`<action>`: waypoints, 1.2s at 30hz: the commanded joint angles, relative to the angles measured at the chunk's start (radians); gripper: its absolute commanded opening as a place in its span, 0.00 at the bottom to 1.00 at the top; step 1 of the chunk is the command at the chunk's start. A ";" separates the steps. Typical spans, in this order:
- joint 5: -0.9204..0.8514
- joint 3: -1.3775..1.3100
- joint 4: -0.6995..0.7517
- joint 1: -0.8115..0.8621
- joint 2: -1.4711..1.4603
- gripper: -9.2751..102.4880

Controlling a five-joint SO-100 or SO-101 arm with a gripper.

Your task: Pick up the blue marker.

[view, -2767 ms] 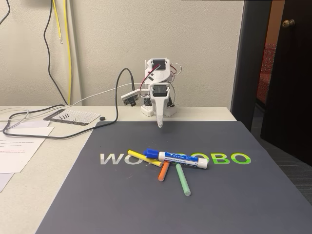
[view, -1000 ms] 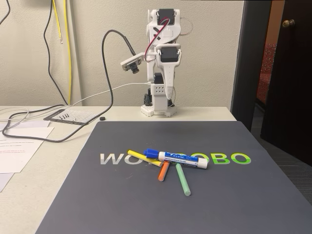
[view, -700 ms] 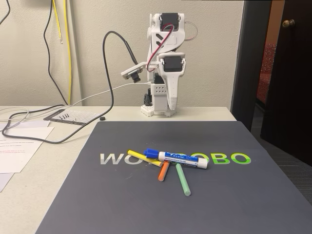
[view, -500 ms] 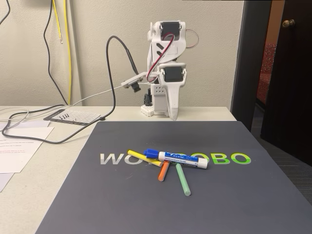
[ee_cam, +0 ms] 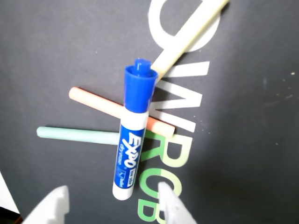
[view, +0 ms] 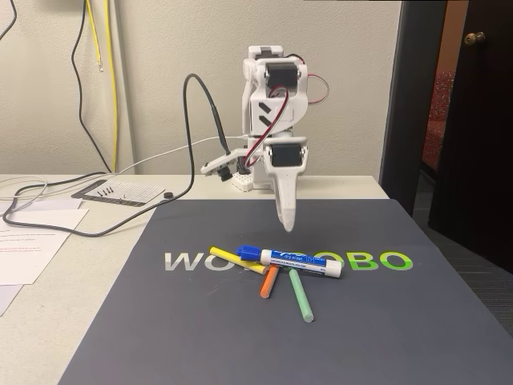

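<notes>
Poised above a dark grey mat (view: 200, 337) on a pale desk (view: 48, 305), the white arm's hand (view: 285, 224) pointing straight down, tip hanging in the air just behind the cluster of sticks in the fixed view. Fingers (ee_cam: 175, 210) spread about halfway apart in the wrist view, nothing between them, the hand (ee_cam: 110, 207) open with its two white tips at the bottom edge of that picture, one either side of the marker's white end.

Flat on the mat, the blue marker (view: 290, 260), lying roughly crosswise in the fixed view, blue cap to the left, white barrel running right across the white-and-green lettering (view: 377, 261) printed on the mat. In the wrist view, the blue marker (ee_cam: 131, 140) running nearly top to bottom, cap uppermost, "EXPO" label readable along the barrel.

Resting over an orange stick (ee_cam: 93, 101) that crosses beneath the barrel, cap end touching a yellow stick (ee_cam: 187, 35) that angles away to the upper right of the wrist view. A green stick (ee_cam: 70, 135) reaching in from the left, its end meeting or slipping under the barrel; which of the two, impossible to tell.

Behind the mat in the fixed view, black cables (view: 96, 216) looping across the desk, sheets of paper (view: 32, 241) at the left edge, a dark door (view: 473, 120) at right.
</notes>
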 commanded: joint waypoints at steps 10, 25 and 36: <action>-0.011 -0.043 -0.095 0.000 -0.057 0.34; -0.031 -0.043 -0.164 0.021 -0.126 0.34; -0.049 -0.043 -0.166 0.028 -0.155 0.34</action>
